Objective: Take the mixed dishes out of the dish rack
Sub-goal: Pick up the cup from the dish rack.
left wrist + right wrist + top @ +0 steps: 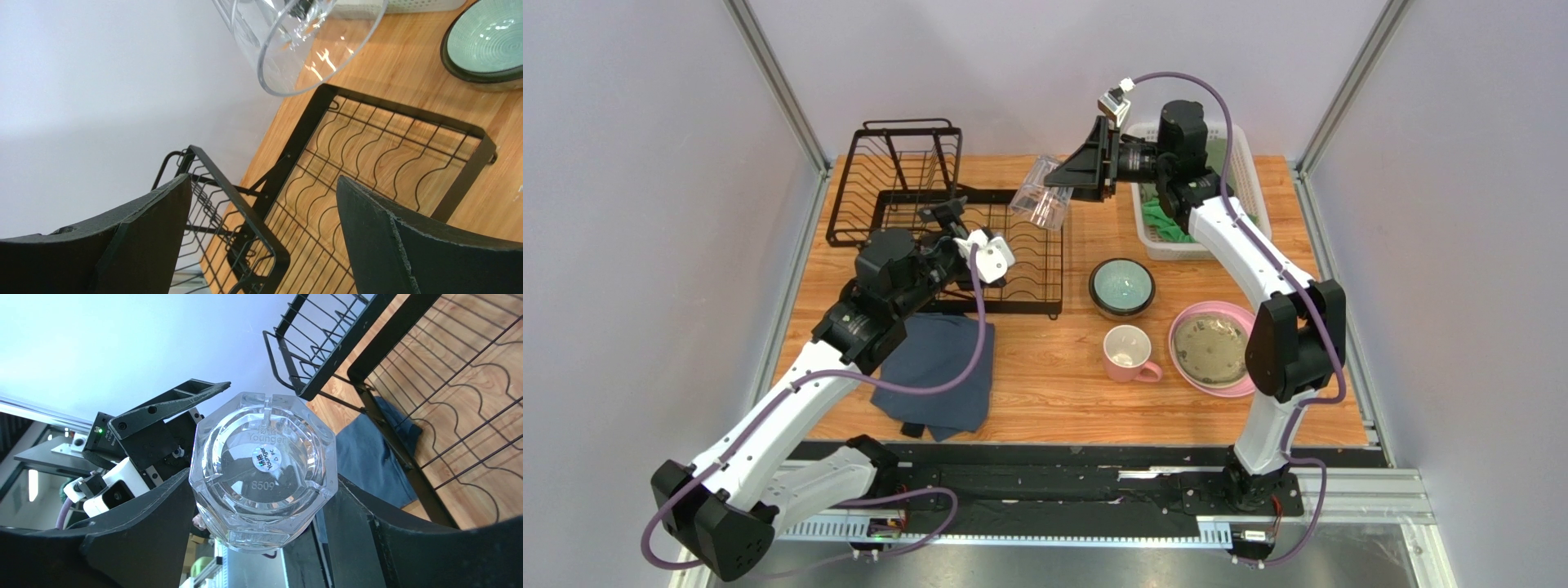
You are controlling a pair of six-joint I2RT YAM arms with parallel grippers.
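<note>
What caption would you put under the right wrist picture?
The right gripper clamps the clear glass, base toward the camera, with the dish rack behind.

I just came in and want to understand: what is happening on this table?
The right fingers hold the clear glass above the dish rack. The left fingers are open over the rack. The bowl, pink mug and cream plate on the pink plate stand on the table; the rack looks empty.

One rack (1020,276), one glass (1042,196), one bowl (1122,288), one mug (1128,353), two cloths (940,361), one basket (1161,249) and seemingly two stacked plates (1212,347).
</note>
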